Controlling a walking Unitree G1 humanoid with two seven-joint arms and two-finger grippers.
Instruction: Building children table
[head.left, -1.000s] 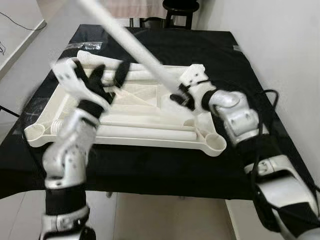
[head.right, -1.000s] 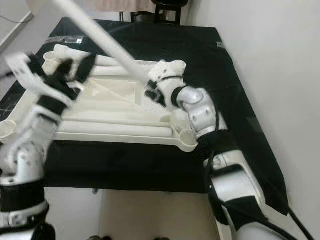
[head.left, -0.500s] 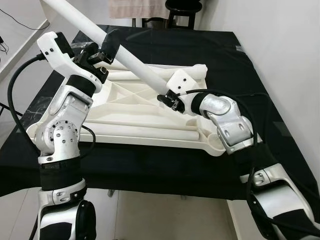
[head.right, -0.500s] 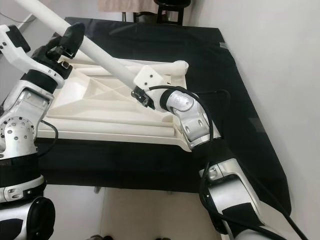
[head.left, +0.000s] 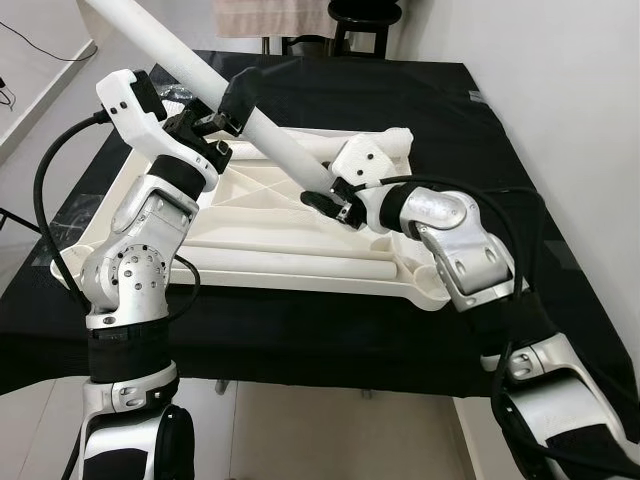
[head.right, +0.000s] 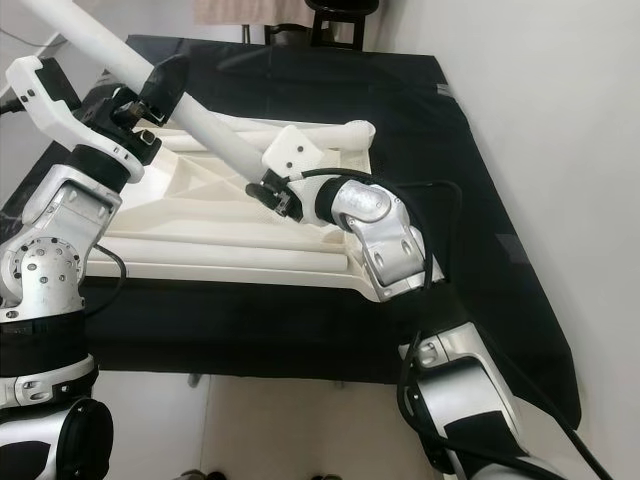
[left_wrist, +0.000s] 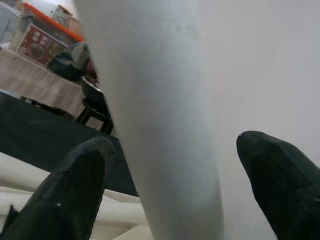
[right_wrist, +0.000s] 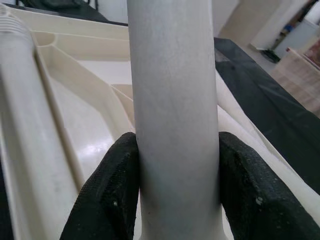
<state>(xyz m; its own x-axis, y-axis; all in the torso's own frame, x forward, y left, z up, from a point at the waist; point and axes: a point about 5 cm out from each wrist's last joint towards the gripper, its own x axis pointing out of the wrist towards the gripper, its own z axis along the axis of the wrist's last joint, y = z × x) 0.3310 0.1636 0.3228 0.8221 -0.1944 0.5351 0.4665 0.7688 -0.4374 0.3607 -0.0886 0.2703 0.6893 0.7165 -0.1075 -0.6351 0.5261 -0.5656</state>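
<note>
Across the middle of the left eye frame lies the white children's table top (head.left: 250, 225), upside down on the black-covered tabletop (head.left: 470, 130), its ribbed underside up and corner sockets showing at lower right and upper right. A spare white leg rests along its near edge.

Running from the upper left of the frame down to the centre is the long white table leg (head.left: 215, 95), tilted, its lower end near the centre of the ribbed underside.

Half a second ago the left gripper (head.left: 232, 100) sat slightly lower; it has now risen a little, still at the leg's upper part. Its fingers (left_wrist: 75, 195) straddle the leg with gaps on both sides, so they stand wide, guiding rather than clamping. The right gripper (head.left: 322, 200) has shifted a little to the left with the leg's lower end, its fingers (right_wrist: 120, 200) pressed tight against the tube, holding it.

Judging by this, the leg is being steered toward a socket but is not yet seated; the tilt still needs correcting.
</note>
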